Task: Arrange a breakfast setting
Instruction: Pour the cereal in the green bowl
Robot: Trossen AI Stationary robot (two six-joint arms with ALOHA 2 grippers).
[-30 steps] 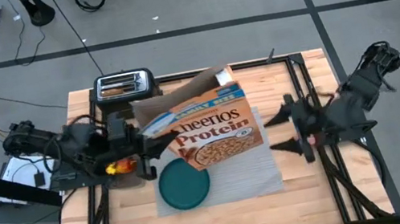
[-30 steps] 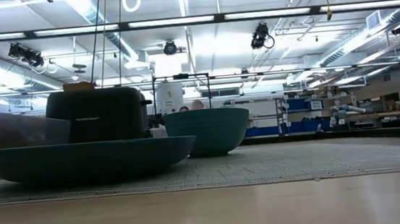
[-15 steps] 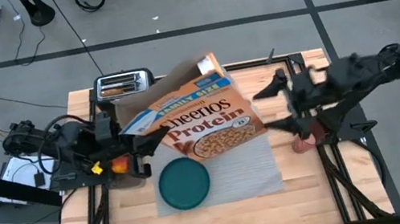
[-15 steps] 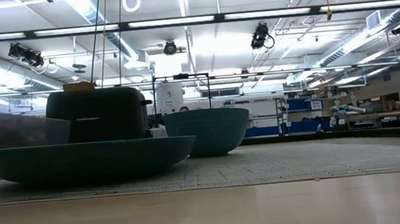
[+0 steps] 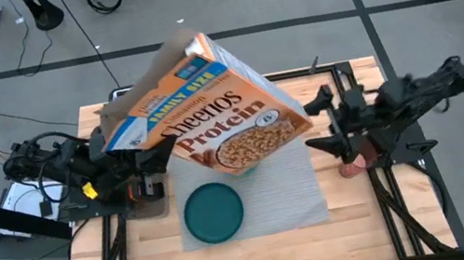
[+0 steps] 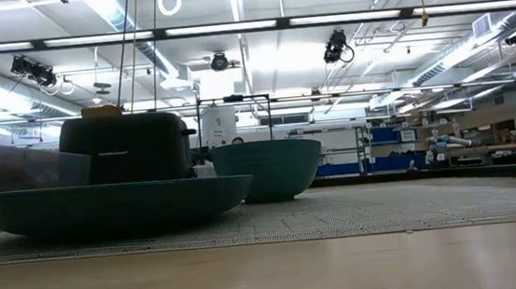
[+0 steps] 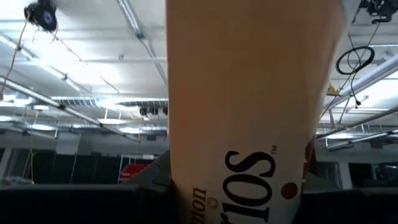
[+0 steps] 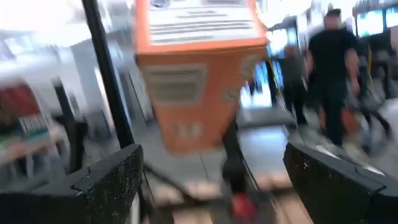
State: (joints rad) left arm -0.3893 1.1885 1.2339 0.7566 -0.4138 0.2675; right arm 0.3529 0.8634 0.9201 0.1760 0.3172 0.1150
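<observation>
The left gripper (image 5: 154, 160) is clamped on the bottom end of the Cheerios box (image 5: 211, 115) and has raised and tilted it a little more in the last second, so the open top now points up and back over the table's far-left edge. It looks like a tilt, probably toward the teal bowl (image 6: 266, 167), though the box hides the bowl from above. The right gripper (image 5: 321, 124) has just spread fully wide and hangs empty off to the right of the grey placemat (image 5: 295, 195). The teal plate (image 5: 214, 212) sits on the mat's near-left corner. Nothing poured yet, I think.
</observation>
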